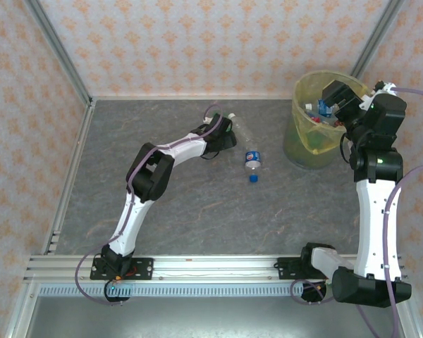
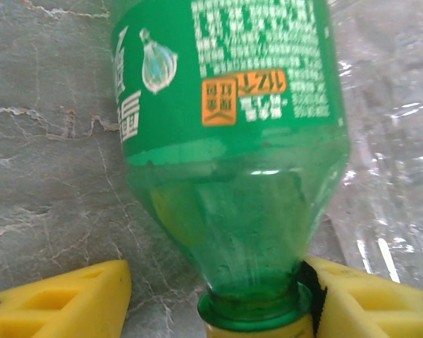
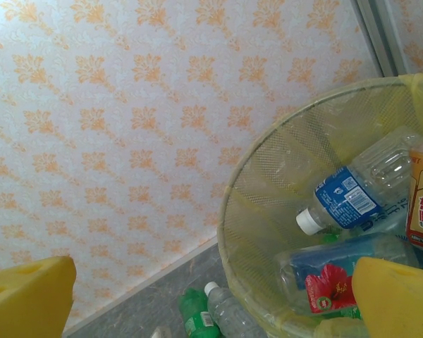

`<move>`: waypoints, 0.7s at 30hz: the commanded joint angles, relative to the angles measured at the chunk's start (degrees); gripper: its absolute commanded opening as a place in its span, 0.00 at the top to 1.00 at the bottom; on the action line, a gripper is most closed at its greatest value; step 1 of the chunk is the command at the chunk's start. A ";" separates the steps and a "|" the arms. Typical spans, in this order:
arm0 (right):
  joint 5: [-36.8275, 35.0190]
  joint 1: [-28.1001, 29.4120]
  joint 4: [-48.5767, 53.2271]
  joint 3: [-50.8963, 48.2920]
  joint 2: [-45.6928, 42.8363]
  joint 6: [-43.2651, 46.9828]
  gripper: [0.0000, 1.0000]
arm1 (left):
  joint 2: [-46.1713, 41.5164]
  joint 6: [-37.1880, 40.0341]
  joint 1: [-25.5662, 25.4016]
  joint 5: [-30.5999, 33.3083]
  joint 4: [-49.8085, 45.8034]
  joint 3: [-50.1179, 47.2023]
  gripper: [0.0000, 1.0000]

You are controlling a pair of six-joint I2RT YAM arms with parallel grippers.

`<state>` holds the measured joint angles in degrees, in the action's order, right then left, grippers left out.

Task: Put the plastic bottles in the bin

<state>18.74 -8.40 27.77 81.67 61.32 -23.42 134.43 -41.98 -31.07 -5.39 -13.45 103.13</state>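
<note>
A green plastic bottle (image 2: 225, 141) lies on the table with its neck between my left gripper's (image 2: 218, 282) yellow fingers. The right finger (image 2: 366, 296) touches the neck; the left finger (image 2: 56, 303) stands a gap away, so the jaws are open. A crumpled clear bottle (image 2: 388, 141) lies beside the green one. My left gripper (image 1: 226, 134) is at the table's back middle. Another bottle with a blue label (image 1: 252, 159) lies nearer the bin (image 1: 297, 141). My right gripper (image 1: 333, 101) hangs open and empty over the bin (image 3: 268, 162), which holds several bottles (image 3: 345, 201).
A blue cap (image 1: 254, 179) is on the front end of the blue-labelled bottle. Patterned walls close in the table at the back and on both sides. The bin stands in the back right corner. The green bottle (image 3: 194, 313) and the clear one (image 3: 233, 317) lie past the bin's rim.
</note>
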 commanded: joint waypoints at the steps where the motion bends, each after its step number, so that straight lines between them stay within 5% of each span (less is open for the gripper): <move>1: 0.84 0.40 0.36 0.73 -0.17 -1.08 0.00 | 1.35 0.80 0.30 -0.60 1.60 1.73 0.36; 12: 1.69 0.74 0.79 1.26 0.02 -2.19 0.00 | 2.48 0.67 0.39 -1.62 4.72 1.43 0.42; 21: 2.40 0.85 0.46 0.43 0.14 -2.58 0.00 | 0.62 1.02 0.39 -1.23 5.12 -0.09 0.64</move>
<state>20.23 -8.01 28.67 81.67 61.63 -25.19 135.28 -41.87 -31.00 -7.11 -9.56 103.37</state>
